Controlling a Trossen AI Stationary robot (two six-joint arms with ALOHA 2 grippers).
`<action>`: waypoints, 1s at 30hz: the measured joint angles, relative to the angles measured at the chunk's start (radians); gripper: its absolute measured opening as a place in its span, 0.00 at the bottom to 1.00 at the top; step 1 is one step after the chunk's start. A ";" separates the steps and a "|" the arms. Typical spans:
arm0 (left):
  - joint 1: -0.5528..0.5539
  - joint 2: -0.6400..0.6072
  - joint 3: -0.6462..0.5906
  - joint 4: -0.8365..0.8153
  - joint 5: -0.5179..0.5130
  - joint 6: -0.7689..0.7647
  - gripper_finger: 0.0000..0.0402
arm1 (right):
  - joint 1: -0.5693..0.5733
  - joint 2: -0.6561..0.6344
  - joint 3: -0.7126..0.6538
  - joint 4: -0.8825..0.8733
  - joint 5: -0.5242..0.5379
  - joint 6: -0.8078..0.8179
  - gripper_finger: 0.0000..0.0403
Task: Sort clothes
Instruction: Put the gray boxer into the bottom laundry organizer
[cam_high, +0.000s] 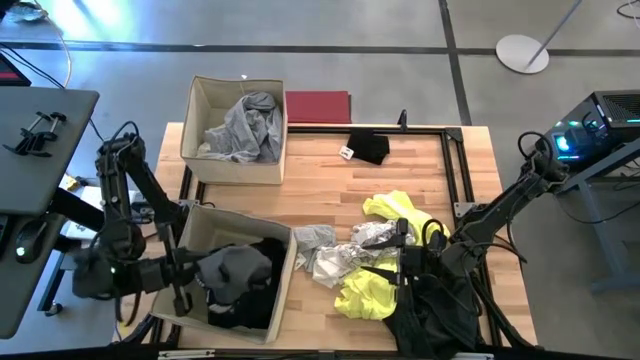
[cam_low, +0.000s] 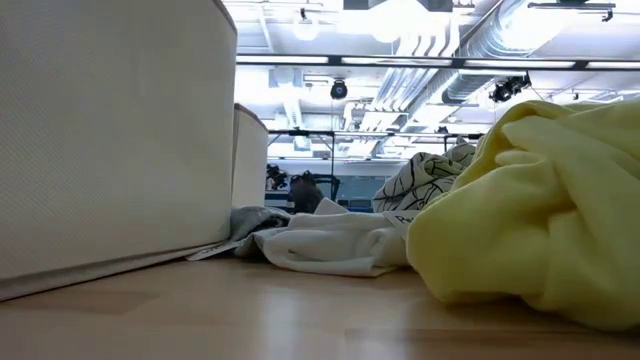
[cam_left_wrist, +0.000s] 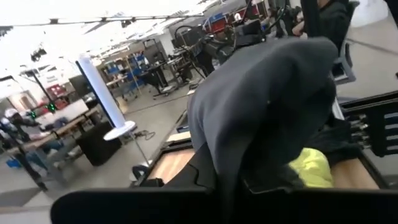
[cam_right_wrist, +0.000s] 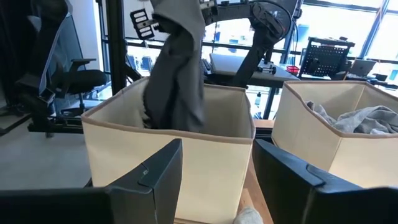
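My left gripper is over the near beige box, shut on a dark grey garment. The garment also shows in the right wrist view and drapes over the gripper in the left wrist view. The box holds black clothes. My right gripper is open, its fingers level and facing the box, over a pile on the table: neon yellow, white patterned and dark garments. My left gripper holds the dark grey garment by its upper end; the cloth itself hides the fingers. The garment hangs slack below the gripper, and its lower end reaches down inside the near box.
A second beige box at the far left holds a light grey garment. A dark red rectangle lies just right of it. A black garment lies at the far middle. Bare wood lies between the boxes and the pile.
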 joint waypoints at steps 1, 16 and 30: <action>0.000 -0.007 0.000 -0.062 0.002 -0.077 0.00 | 0.000 0.000 0.000 0.000 0.000 0.000 0.46; 0.319 -0.010 -0.001 -1.039 0.910 -1.367 0.00 | 0.000 0.000 0.000 0.000 -0.003 0.000 0.46; 0.583 0.333 -0.001 -1.051 1.559 -1.392 0.00 | 0.000 0.000 0.000 -0.004 -0.003 0.000 0.46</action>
